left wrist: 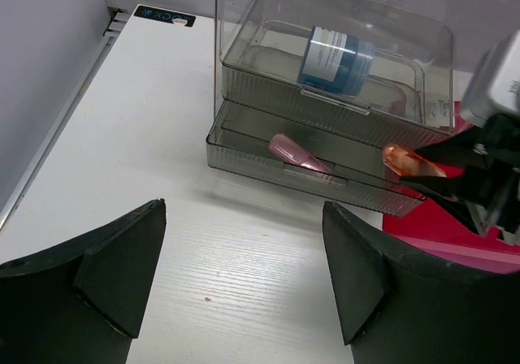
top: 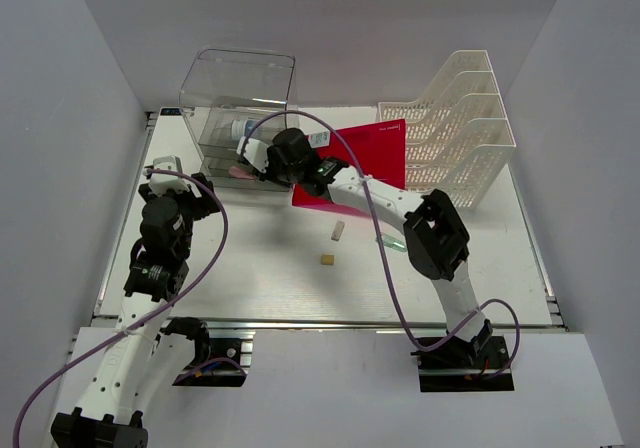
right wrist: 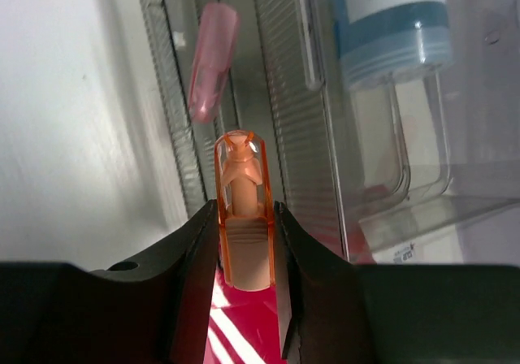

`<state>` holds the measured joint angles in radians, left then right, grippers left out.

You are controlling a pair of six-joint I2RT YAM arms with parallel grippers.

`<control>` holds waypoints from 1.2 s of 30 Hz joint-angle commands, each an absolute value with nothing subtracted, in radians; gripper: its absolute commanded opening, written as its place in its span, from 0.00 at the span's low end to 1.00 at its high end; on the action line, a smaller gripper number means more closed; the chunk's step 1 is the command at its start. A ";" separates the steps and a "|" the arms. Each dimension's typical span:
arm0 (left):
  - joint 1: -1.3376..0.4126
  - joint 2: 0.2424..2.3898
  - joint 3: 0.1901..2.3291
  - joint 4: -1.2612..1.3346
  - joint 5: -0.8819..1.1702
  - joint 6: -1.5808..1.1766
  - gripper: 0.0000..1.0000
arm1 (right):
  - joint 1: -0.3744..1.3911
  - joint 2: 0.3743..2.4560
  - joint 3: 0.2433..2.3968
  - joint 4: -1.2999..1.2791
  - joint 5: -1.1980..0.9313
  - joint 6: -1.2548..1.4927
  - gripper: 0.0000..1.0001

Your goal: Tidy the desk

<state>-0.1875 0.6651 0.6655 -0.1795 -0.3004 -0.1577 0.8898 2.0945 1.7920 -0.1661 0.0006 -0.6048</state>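
Under the right pincer's (right wrist: 244, 226) marker (left wrist: 410, 162) lies the desk (top: 250, 268).

Three plain, pale grey walls box in the desk (top: 250, 268): a left wall (top: 60, 118), a back wall (top: 330, 18) and a right wall (top: 590, 118). The desk is white and matte, with a silver rail (top: 330, 324) along its near edge. A small black label (left wrist: 165, 16) sits at its far left corner. The light is soft and even, casting faint shadows.

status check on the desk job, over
Left gripper open, idle. Right gripper shut on orange highlighter at the open drawer, pink highlighter already inside. Desk: red folder, tan block loose. Nothing blocking.
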 commanded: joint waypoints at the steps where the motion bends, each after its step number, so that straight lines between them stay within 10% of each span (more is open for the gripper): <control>1: -0.190 0.653 0.657 -0.175 -0.321 -0.161 0.88 | 0.908 2.143 1.871 -0.037 0.086 -0.601 0.00; 14: -0.190 0.666 0.658 -0.175 -0.313 -0.158 0.88 | 0.916 2.249 1.911 0.063 0.161 -0.601 0.00; 21: -0.190 0.666 0.658 -0.175 -0.316 -0.158 0.88 | 0.913 2.227 1.884 0.035 0.135 -0.607 0.37; 36: -0.190 0.680 0.655 -0.173 -0.305 -0.158 0.88 | 0.913 2.030 1.784 -0.037 0.048 -0.537 0.50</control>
